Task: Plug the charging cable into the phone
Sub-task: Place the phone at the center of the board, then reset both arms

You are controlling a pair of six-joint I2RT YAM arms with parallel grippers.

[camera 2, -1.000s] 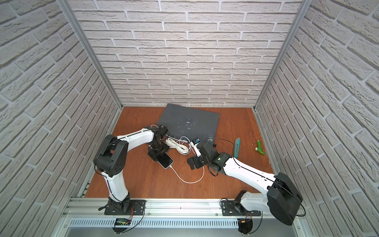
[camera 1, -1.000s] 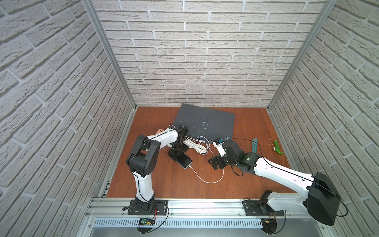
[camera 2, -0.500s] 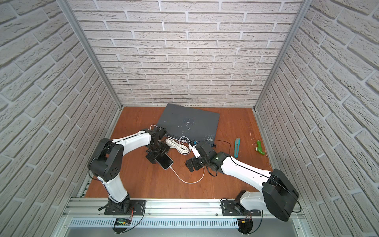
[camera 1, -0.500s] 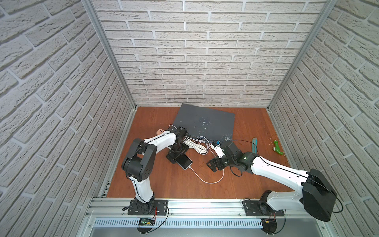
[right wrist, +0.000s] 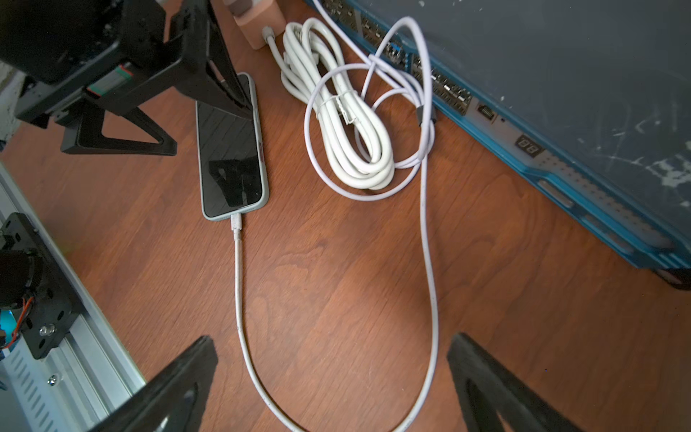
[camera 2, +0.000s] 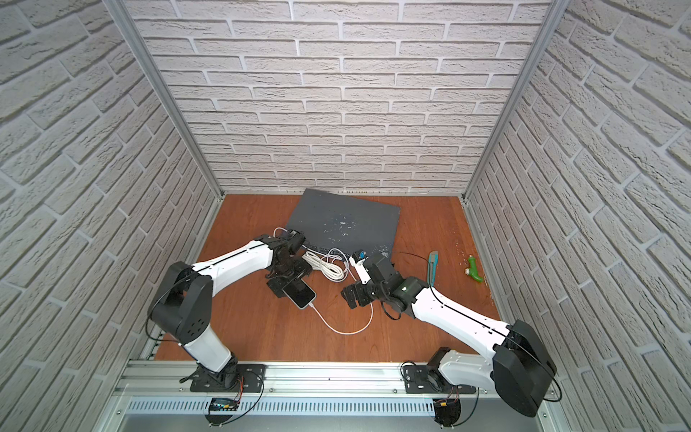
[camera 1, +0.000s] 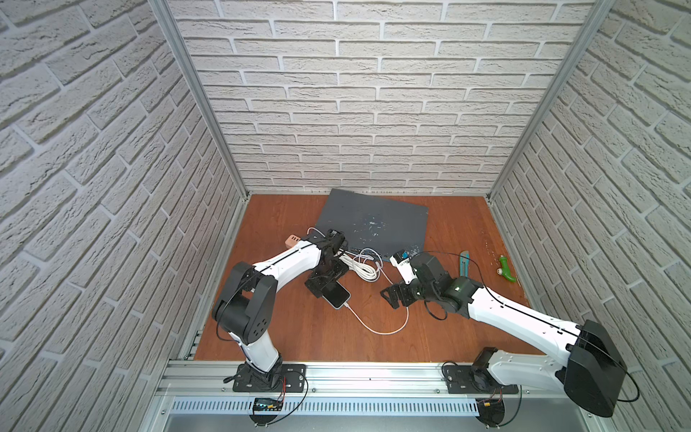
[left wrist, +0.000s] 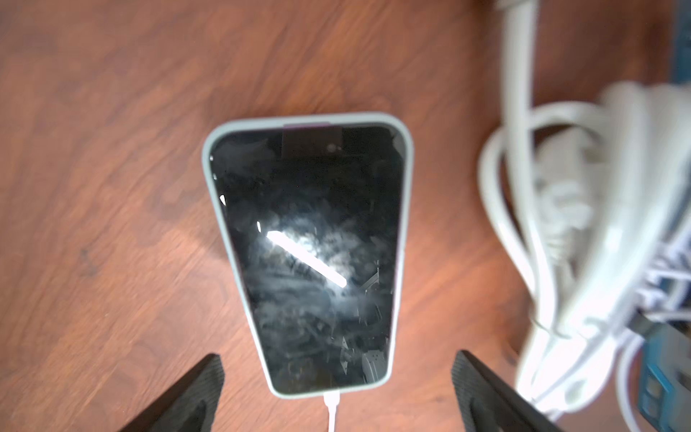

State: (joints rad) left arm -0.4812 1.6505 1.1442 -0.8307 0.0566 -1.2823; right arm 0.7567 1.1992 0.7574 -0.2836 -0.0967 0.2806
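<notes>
I see a brown wooden table [camera 1: 291, 329] with white brick walls all around it. At the back lies a big flat grey box [camera 1: 374, 220] with a blue front.

Two white and black robot arms reach in from the near edge. The left gripper [left wrist: 336, 368] hangs over the phone. Its jaws are spread wide, wider than the phone, and it holds nothing. The right gripper [right wrist: 331, 346] is off to the side, well apart from the phone. Its jaws are spread wide too, and it is empty.

A fat white cord [right wrist: 347, 123] lies in a tied bundle between the phone and the box. It runs to a little pink power strip [camera 1: 292, 240], half hidden by the left arm.

The phone [right wrist: 230, 157] lies flat on the table, black screen up, near the left arm. The charging cable [right wrist: 239, 291] is thin and white. Its plug [right wrist: 236, 222] sits in the end of the phone. From there the cable makes a big loop on the table, passes beneath the right gripper, and goes back toward the box.

Far on the right side lie a blue-green knife [camera 1: 464, 262] and a small green thing [camera 1: 506, 271].
</notes>
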